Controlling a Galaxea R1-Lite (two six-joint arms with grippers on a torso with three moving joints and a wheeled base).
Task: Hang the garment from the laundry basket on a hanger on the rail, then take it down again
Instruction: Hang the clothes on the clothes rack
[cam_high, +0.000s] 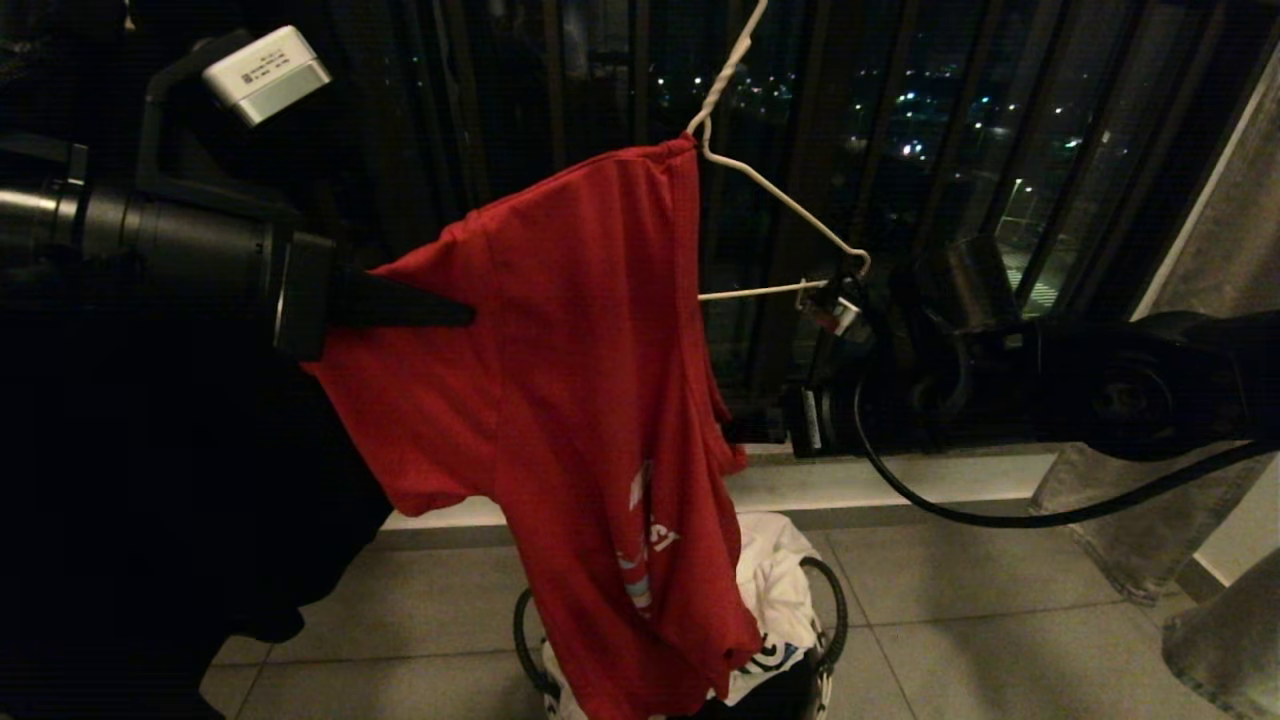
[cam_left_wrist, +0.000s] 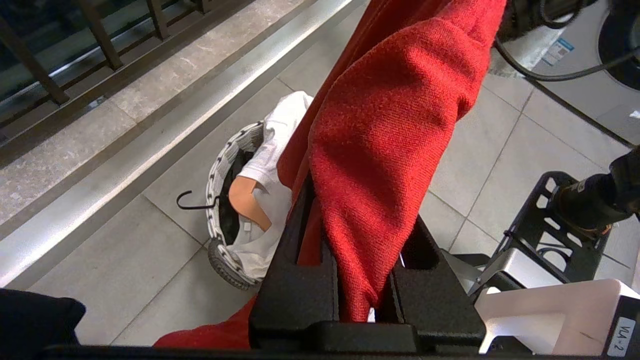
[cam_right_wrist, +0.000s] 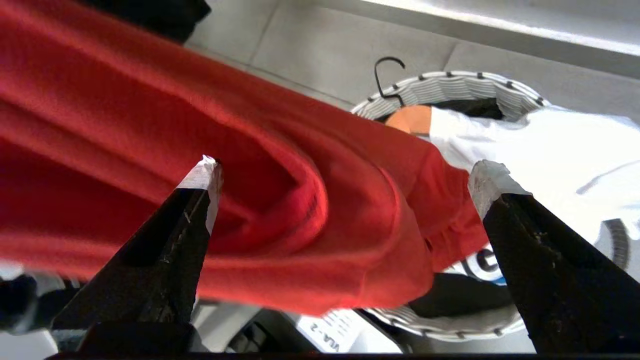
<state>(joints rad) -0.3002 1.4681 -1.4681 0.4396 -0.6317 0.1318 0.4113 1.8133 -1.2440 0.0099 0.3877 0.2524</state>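
We note the left gripper (cam_left_wrist: 350, 280) clenched on the limp red cotton T-shirt (cam_high: 580, 380); the right gripper (cam_right_wrist: 345, 175) is released w/ cloth between its jaws; we would grip the shoulder seam.

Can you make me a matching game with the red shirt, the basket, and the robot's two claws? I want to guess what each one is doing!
Things:
1. red T-shirt
2. laundry basket
3. left gripper
4. right gripper

States:
A. wide open, holding nothing
B. standing on the tiled floor with a white cloth inside
C. draped over one side of the white wire hanger
D. shut, pinching red cloth

Pairs: 1-C, 2-B, 3-D, 4-A
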